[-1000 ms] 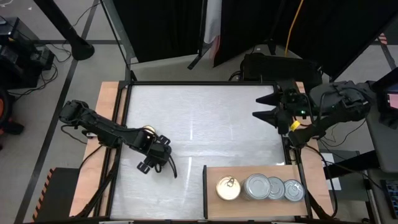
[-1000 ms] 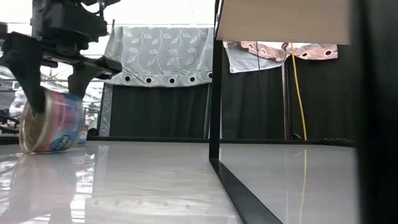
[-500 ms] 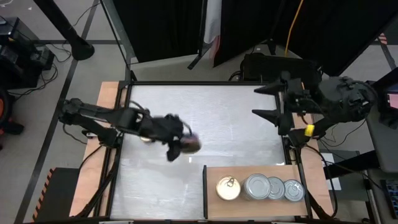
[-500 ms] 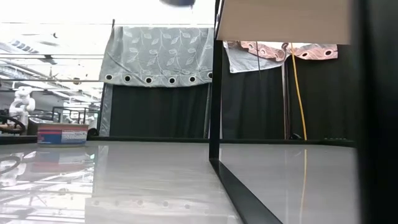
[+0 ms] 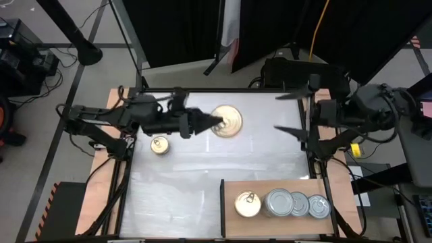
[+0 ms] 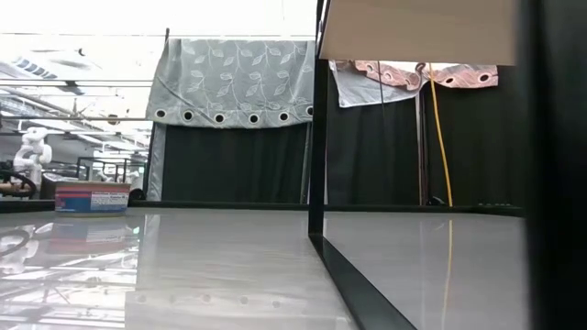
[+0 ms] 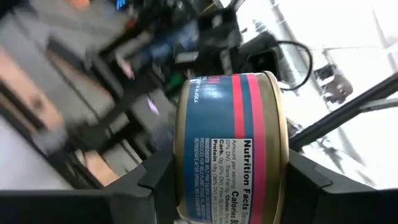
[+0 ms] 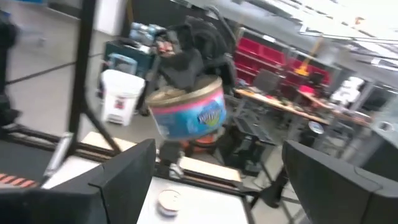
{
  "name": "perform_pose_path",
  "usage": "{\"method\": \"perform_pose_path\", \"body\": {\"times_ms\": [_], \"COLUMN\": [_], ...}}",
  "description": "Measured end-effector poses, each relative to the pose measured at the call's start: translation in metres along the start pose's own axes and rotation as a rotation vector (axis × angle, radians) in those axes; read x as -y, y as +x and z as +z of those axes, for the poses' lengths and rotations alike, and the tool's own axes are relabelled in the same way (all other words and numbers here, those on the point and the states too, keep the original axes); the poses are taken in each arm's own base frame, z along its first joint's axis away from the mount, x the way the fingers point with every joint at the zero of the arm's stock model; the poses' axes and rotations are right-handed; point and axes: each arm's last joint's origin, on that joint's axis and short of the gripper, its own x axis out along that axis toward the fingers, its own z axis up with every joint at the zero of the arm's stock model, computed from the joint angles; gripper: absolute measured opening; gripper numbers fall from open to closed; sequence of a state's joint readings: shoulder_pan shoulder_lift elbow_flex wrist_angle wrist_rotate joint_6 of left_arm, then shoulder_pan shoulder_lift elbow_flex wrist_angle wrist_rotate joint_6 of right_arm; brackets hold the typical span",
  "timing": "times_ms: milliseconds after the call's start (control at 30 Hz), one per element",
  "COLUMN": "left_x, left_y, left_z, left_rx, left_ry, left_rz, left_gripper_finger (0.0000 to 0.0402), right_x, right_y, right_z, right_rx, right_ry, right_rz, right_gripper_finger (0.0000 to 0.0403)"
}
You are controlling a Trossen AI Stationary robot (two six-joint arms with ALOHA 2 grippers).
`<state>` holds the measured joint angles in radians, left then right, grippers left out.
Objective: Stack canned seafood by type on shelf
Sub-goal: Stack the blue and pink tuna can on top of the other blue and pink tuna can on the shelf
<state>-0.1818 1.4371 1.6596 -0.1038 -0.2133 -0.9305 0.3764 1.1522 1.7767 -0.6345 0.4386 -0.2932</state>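
My left gripper (image 5: 214,121) is high above the middle of the white table, pointing level toward the right, shut on a tin of canned seafood (image 5: 227,121) with a gold top and a blue and red label (image 7: 230,143). A second gold-topped tin (image 5: 160,144) rests on its base on the table at the left. The shelf (image 5: 277,185), a raised wooden board at the near right, carries one gold-topped tin (image 5: 248,204) and three silver-topped ones (image 5: 299,204) in a row. My right gripper (image 5: 293,112) hangs open at the far right, facing the held tin (image 8: 186,115). My left gripper pinches the tin between its two fingers, one on each flat end, close to the gold rim (image 7: 181,168). The fingers come level from the table's left. The tin is lifted clear of the table, its gold top (image 5: 229,120) facing up.
The shelf stands on a black frame (image 6: 316,183) above the tabletop, with bare board (image 5: 233,185) left of and behind its row of tins. Narrow wooden strips (image 5: 118,108) line the table's left and right edges. The white tabletop (image 5: 256,158) between the arms is bare.
My left gripper has lifted the tin from the table's near left, carrying it up and toward the far right, and has rolled its wrist so that the gold top now faces up. My right gripper has rolled about its own line and stays open. The second tin has not moved.
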Motion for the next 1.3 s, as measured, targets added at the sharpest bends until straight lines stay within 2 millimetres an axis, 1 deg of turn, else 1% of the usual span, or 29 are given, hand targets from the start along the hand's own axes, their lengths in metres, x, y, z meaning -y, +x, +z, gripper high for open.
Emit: {"method": "perform_pose_path", "body": {"times_ms": [133,267,367,467,600,667,767,867,1067,1200,1300], "left_x": [-0.001,-0.002,-0.002,0.0,0.002,0.0,-0.009,-0.017,-0.027,-0.026,-0.028], "left_y": [0.013,0.031,0.046,0.055,0.057,0.056,0.056,0.057,0.056,0.056,0.056], "left_z": [-0.023,-0.052,-0.079,-0.106,-0.133,-0.146,-0.163,-0.173,-0.181,-0.18,-0.18], "left_rx": [-0.057,-0.103,-0.134,-0.184,-0.24,-0.274,-0.315,-0.337,-0.369,-0.373,-0.377], "left_ry": [-0.22,-0.411,-0.538,-0.602,-0.627,-0.64,-0.636,-0.624,-0.574,-0.536,-0.517], "left_rz": [0.003,-0.015,-0.061,-0.099,-0.083,-0.025,0.081,0.156,0.252,0.24,0.247], "left_gripper_finger": [0.0194,0.0194,0.0194,0.0194,0.0194,0.0194,0.0194,0.0194,0.0197,0.0233,0.0248], "right_x": [-0.01,-0.023,-0.03,-0.037,-0.046,-0.049,-0.051,-0.052,-0.052,-0.052,-0.051], "right_y": [-0.004,-0.009,-0.014,-0.018,-0.025,-0.028,-0.031,-0.032,-0.032,-0.032,-0.031], "right_z": [0.002,0.004,0.003,-0.002,-0.009,-0.014,-0.018,-0.02,-0.02,-0.02,-0.02], "right_rx": [0.014,0.017,-0.011,-0.075,-0.18,-0.24,-0.31,-0.334,-0.337,-0.34,-0.34], "right_ry": [0.016,-0.002,0.083,0.232,0.33,0.361,0.412,0.425,0.435,0.446,0.45], "right_rz": [0.061,0.144,0.199,0.265,0.441,0.491,0.498,0.499,0.5,0.496,0.482], "right_gripper_finger": [0.034,0.034,0.034,0.034,0.034,0.034,0.034,0.034,0.034,0.034,0.034]}}
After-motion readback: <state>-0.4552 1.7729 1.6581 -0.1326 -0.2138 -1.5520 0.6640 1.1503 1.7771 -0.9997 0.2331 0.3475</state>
